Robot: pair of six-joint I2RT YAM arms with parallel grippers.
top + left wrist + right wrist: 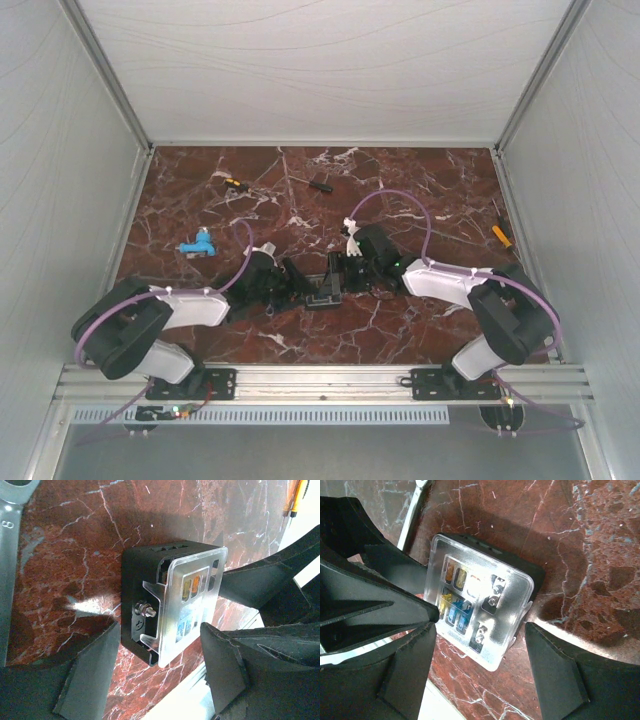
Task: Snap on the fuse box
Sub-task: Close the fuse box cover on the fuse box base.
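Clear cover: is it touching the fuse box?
Touching. The left wrist view shows the clear cover lying flat on the fuse box, its side clips down over the black wall.

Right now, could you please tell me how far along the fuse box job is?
Apparently done: the clear cover sits on the fuse box, its side tabs down over the black wall. In hand: nothing; the left gripper and right gripper are both open, fingers either side of the box. Left: checking that every clip latched, which I cannot tell here.
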